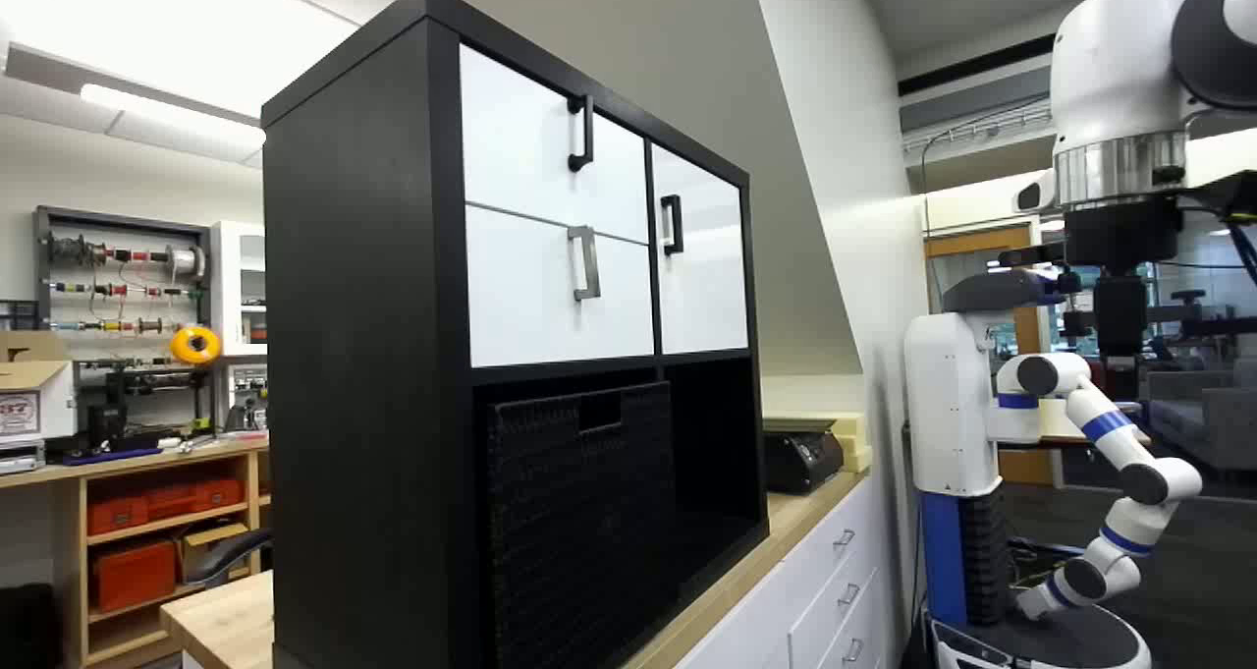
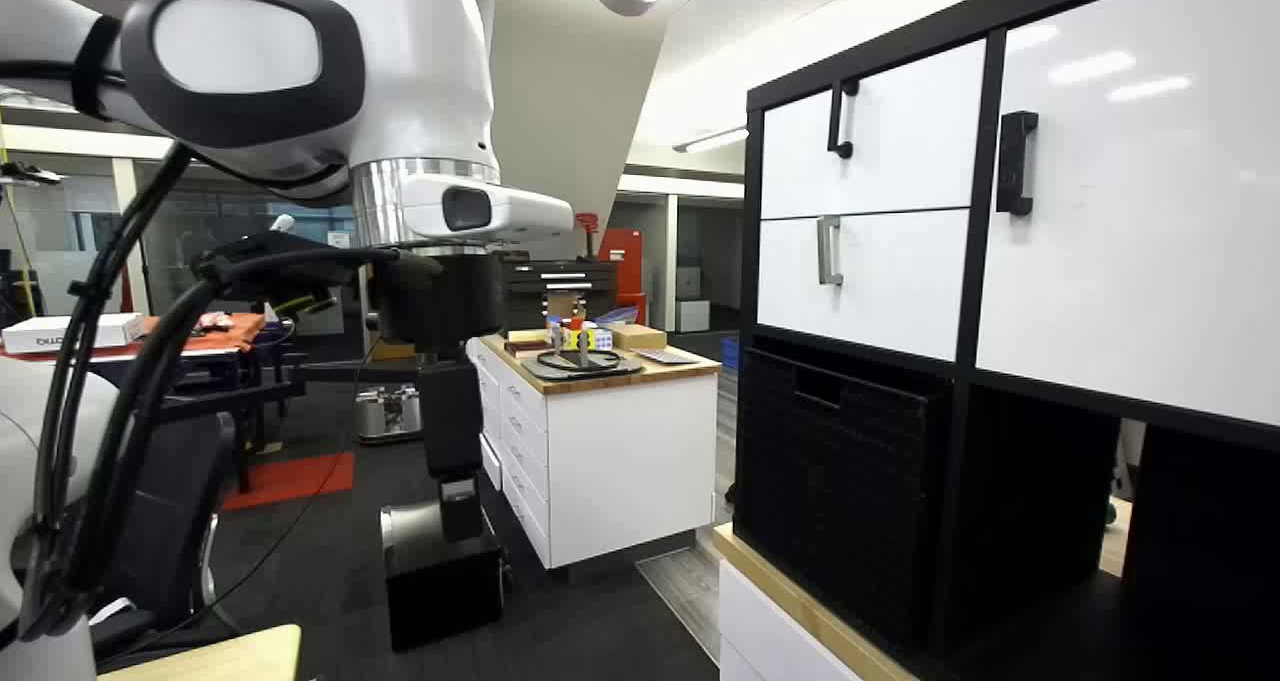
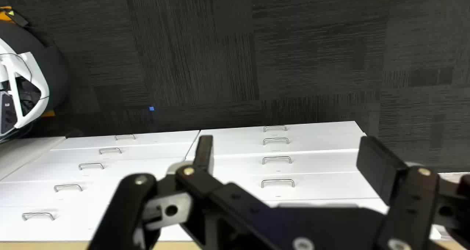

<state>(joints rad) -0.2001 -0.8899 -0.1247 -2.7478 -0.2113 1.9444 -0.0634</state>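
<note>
you have the pincer [image 3: 288,156] pointing down, its jaws spread wide. the black cabinet [image 1: 447,286] stands apart from it, off to one side in both exterior views; in the wrist view you see white drawers [image 3: 235,165] below the pincer, beyond its tips.

In an exterior view, a big black cabinet [image 1: 349,335] stands on a wooden worktop [image 1: 803,512]. It has three white fronts [image 1: 712,266], all shut. Two have black handles [image 1: 588,134] and one has a grey handle [image 1: 589,262]. A black basket [image 1: 579,522] sits low inside it, on the left. On the right, the gripper [image 1: 1120,347] points straight down, well apart from the cabinet. A white and blue robot [image 1: 948,404] stands farther back. Far to the left, red boxes [image 1: 135,576] sit on wooden shelves [image 1: 167,523]
</note>
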